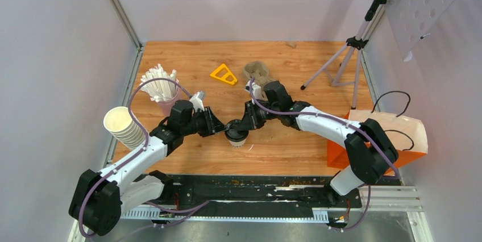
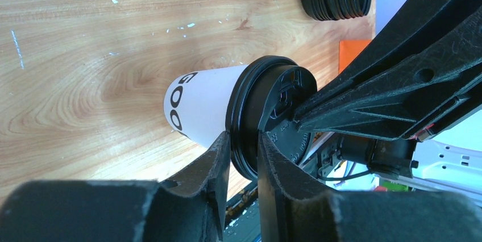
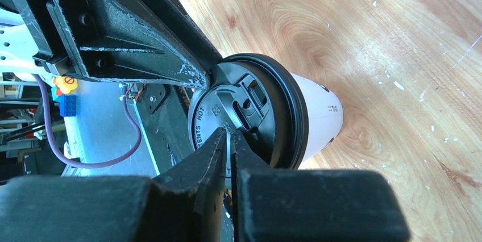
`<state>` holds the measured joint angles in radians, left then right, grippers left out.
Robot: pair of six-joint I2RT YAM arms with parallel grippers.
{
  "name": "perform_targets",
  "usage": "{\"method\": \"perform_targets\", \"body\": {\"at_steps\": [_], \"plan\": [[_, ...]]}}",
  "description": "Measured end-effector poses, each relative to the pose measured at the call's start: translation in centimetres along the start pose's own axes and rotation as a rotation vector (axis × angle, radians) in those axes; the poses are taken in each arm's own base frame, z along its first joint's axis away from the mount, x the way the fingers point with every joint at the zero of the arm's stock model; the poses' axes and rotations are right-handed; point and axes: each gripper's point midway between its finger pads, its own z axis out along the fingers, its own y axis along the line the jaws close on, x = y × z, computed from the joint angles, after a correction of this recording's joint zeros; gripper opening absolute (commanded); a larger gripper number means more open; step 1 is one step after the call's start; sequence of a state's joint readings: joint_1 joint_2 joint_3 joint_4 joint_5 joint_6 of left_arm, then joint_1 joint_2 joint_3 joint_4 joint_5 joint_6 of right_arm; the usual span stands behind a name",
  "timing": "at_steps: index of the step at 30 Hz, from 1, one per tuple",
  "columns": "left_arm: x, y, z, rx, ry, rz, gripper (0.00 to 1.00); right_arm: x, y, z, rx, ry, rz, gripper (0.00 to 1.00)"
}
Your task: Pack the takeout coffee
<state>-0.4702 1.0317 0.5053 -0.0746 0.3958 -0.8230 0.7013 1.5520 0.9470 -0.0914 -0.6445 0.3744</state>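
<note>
Left tool sits closest, its fingers seemingly pinching the rim of the black lid on a white takeout cup, which stands upright on the wooden table, near its front middle. Right tool is clenched, tips resting on the lid's top.

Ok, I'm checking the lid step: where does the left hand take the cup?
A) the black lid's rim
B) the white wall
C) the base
A: the left hand has a finger on each side of the black lid at its rim.
</note>
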Motion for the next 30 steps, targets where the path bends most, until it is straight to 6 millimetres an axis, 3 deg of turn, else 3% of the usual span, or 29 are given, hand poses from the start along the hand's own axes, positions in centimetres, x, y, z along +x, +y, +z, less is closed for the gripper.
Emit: {"method": "perform_targets", "body": {"at_steps": [8, 16, 21, 30], "plan": [[-0.5, -0.5, -0.5, -0.007, 0.005, 0.037, 0.46, -0.3, 0.3, -0.2, -0.003, 0.010, 0.009, 0.14], [-0.7, -1.4, -1.0, 0.000, 0.038, 0.074, 0.57, -1.0, 1.1, -1.2, 0.029, 0.055, 0.042, 0.32], [-1.4, -1.9, -0.6, 0.002, 0.054, 0.121, 0.57, -0.8, 0.9, -1.6, 0.058, 0.066, 0.057, 0.35], [-0.7, -0.4, 0.3, -0.041, 0.117, 0.164, 0.54, -0.7, 0.5, -2.9, 0.109, 0.053, 0.071, 0.43]]}}
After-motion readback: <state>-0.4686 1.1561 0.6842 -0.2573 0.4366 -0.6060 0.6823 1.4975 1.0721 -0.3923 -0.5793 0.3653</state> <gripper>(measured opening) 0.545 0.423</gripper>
